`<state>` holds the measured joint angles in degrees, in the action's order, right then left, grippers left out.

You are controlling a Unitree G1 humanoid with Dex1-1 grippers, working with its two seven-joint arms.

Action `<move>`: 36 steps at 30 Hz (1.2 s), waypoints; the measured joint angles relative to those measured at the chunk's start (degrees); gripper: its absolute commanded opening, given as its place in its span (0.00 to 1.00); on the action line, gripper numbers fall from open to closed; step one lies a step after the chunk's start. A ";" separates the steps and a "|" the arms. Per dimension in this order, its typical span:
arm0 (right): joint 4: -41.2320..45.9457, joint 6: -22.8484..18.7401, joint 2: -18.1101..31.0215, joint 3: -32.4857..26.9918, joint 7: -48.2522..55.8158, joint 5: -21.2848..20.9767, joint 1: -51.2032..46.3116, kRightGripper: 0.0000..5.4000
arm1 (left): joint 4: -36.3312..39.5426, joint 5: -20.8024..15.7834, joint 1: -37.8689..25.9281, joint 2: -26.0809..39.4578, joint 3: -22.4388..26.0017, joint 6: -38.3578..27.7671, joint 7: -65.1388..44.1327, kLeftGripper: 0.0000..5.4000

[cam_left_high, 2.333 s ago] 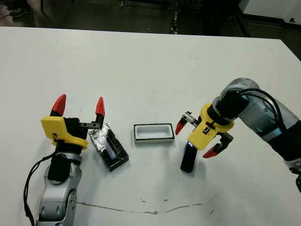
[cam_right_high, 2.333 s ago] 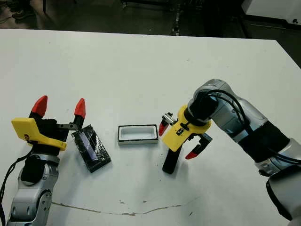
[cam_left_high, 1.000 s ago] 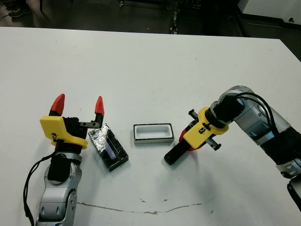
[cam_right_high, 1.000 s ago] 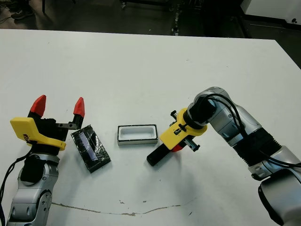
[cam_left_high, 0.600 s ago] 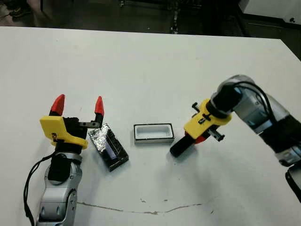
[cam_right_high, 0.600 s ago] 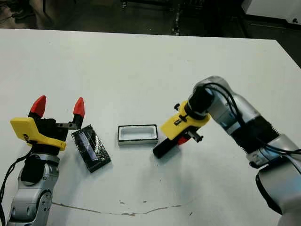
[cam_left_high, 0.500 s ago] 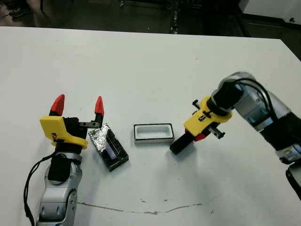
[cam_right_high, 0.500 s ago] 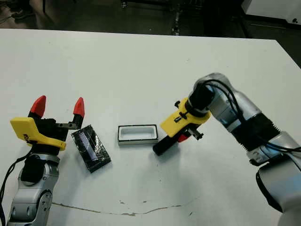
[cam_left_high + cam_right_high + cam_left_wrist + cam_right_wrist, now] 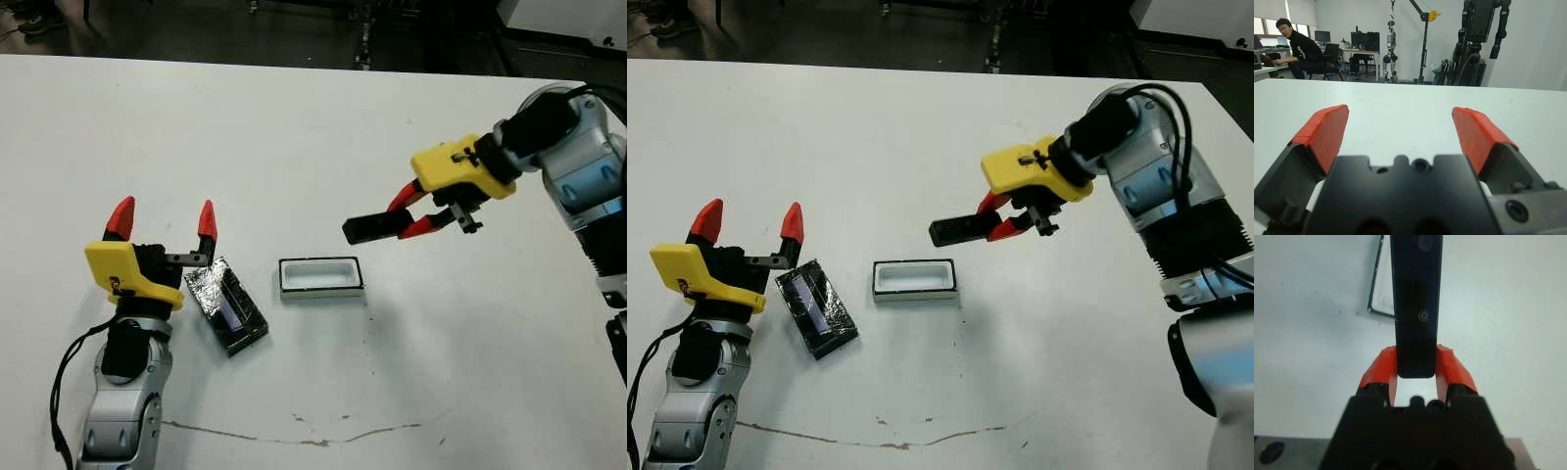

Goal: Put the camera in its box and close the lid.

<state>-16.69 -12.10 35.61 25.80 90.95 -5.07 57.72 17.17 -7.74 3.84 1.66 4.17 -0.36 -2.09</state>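
Note:
The camera (image 9: pixel 374 226), a slim black bar, hangs level in the air above and a little right of the box (image 9: pixel 320 277), held at one end by my right gripper (image 9: pixel 416 211), which is shut on it. In the right wrist view the camera (image 9: pixel 1416 303) runs straight out from between the red fingers (image 9: pixel 1450 366), with a corner of the box (image 9: pixel 1382 293) beneath it. The box is a small white-walled tray, open, near the table's middle. The lid (image 9: pixel 226 305), crinkly black and silver, lies left of the box. My left gripper (image 9: pixel 165 219) stands open just left of the lid, holding nothing.
A thin crack line (image 9: pixel 313 436) runs across the white table near its front edge. In the left wrist view a person (image 9: pixel 1298 49) sits at desks far beyond the table, with robot stands (image 9: pixel 1479 39) behind.
My right gripper has lifted the camera off the table, up and toward the table's far side, and turned it level above the box. The left arm, lid and box have not moved.

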 measured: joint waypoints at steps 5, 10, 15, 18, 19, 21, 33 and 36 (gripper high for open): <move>7.99 -15.74 -0.01 -0.35 -5.37 -2.01 -0.67 0.31 | 0.21 0.04 -0.01 0.00 -0.01 0.22 0.13 1.00; 18.18 -29.02 0.97 2.94 -6.83 -4.56 -1.17 0.31 | 0.51 0.10 0.01 0.00 -0.04 0.87 0.37 1.00; 20.76 -35.26 1.02 7.82 -7.16 -6.91 0.11 0.31 | 0.92 -0.07 0.03 -0.23 -0.19 1.11 0.44 1.00; 21.51 -38.39 0.88 9.98 -7.83 -7.89 1.04 0.31 | 0.92 0.09 0.04 -0.44 -0.40 1.11 0.78 1.00; 21.60 -38.83 0.81 10.89 -7.87 -8.07 1.42 0.31 | 0.93 0.10 0.08 -0.54 -0.46 1.11 0.79 1.00; 21.68 -39.19 0.65 12.26 -7.86 -8.07 2.30 0.31 | 0.93 0.16 0.11 -0.73 -0.66 1.10 1.02 1.00; 16.76 -29.21 -2.33 17.39 -5.98 -9.16 5.60 0.31 | 1.31 -0.04 0.55 -0.96 -0.66 1.78 1.30 1.00; 14.02 -28.09 -4.05 18.44 -4.44 -9.16 6.72 0.31 | 1.33 -0.12 0.60 -1.07 -0.67 1.80 1.32 1.00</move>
<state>-2.67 -40.20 31.55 44.24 86.51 -14.23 64.45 18.50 -7.86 4.44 0.59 3.50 1.44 -0.78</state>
